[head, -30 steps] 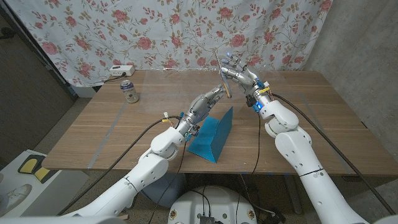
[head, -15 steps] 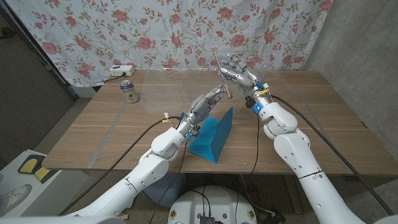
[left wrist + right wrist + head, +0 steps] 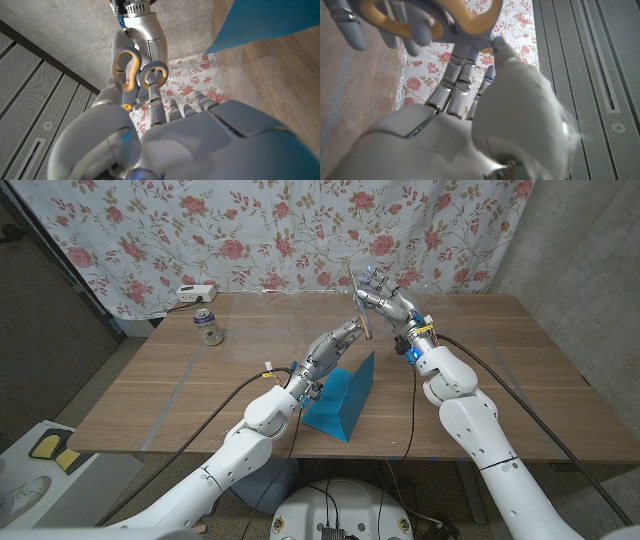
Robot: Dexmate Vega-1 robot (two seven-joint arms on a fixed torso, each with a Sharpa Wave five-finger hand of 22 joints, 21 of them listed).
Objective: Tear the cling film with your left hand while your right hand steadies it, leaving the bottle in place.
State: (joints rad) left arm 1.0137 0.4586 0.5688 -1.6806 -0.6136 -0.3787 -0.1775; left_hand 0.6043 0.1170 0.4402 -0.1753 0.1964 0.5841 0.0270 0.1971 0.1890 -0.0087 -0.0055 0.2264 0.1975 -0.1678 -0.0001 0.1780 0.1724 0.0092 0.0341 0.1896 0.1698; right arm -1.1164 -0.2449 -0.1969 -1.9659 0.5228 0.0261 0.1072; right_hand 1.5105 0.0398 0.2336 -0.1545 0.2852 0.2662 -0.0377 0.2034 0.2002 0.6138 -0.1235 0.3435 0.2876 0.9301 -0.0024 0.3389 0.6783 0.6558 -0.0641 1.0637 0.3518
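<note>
My right hand (image 3: 388, 302) is raised over the table's far middle and pinches a pair of scissors (image 3: 360, 308) with yellow and grey handles, blade pointing up. The thumb (image 3: 496, 44) presses on the handle (image 3: 437, 22). My left hand (image 3: 335, 345) reaches up from below with straight fingers, whose tips touch the handle loops (image 3: 134, 70). I cannot tell whether it grips them. A blue wedge-shaped box (image 3: 340, 395) stands on the table under both hands. A faint clear sheet (image 3: 250, 70) seems to lie on the wood beside the box (image 3: 270, 20).
A drink can (image 3: 207, 327) stands upright at the table's far left. A white power strip (image 3: 195, 291) lies at the back edge, before a floral curtain (image 3: 250, 230). Bare wood (image 3: 520, 370) spreads to the right of the box.
</note>
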